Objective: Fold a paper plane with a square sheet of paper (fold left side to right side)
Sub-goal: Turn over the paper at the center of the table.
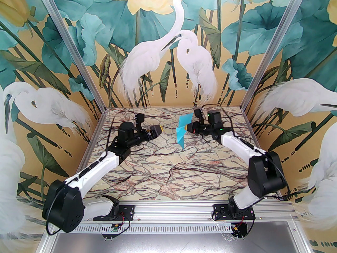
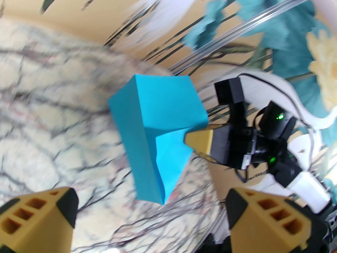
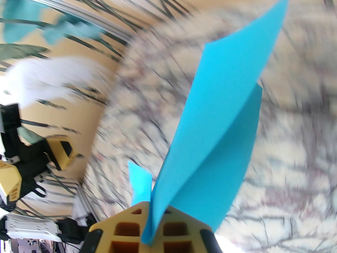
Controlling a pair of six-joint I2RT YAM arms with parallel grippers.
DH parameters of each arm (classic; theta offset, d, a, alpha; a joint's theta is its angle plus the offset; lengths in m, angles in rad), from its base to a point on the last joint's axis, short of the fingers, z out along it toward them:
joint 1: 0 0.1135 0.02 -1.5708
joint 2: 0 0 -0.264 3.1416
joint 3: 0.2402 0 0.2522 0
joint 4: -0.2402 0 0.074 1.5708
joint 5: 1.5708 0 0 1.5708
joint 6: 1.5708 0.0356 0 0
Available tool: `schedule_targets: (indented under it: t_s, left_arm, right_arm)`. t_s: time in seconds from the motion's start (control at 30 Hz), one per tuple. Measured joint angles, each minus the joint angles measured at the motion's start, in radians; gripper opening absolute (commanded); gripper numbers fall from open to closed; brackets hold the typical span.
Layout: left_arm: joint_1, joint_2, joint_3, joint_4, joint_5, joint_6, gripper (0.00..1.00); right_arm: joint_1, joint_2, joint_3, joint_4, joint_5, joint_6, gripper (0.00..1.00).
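Pressure from your right gripper (image 3: 151, 212) pinches the slim turquoise-blue paper plane (image 3: 218, 130) upright, seemingly to hold its crease shut; your left gripper (image 1: 157, 130) stands wide, apart.

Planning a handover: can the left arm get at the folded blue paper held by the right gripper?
Probably yes. The left gripper is open, facing the paper plane, with nothing between them; the right gripper pinches only one edge.

Left arm (image 1: 92, 167) and right arm (image 1: 237, 142): white shells, chunky black joints. Left claw (image 2: 151, 196) has mustard-yellow fingers (image 2: 273, 220) with square holes, black cables and green lights just behind the right claw (image 2: 187, 140)
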Motion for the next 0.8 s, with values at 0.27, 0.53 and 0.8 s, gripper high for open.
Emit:
schedule_targets:
  t_s: [0.27,0.53,0.8]
  left_arm:
    - [0.0,0.008,0.134,0.108,0.156,-0.144,0.99]
    - [0.0,0.088,0.16,0.222,0.245,-0.273,0.99]
    - [-0.003,0.128,0.155,0.415,0.29,-0.399,0.96]
  right_arm:
    - [0.009,-0.032,0.191,0.202,-0.116,0.148,0.0]
    - [0.072,-0.03,0.291,0.256,-0.156,0.212,0.0]
    - [0.107,-0.025,0.312,0.247,-0.164,0.216,0.0]
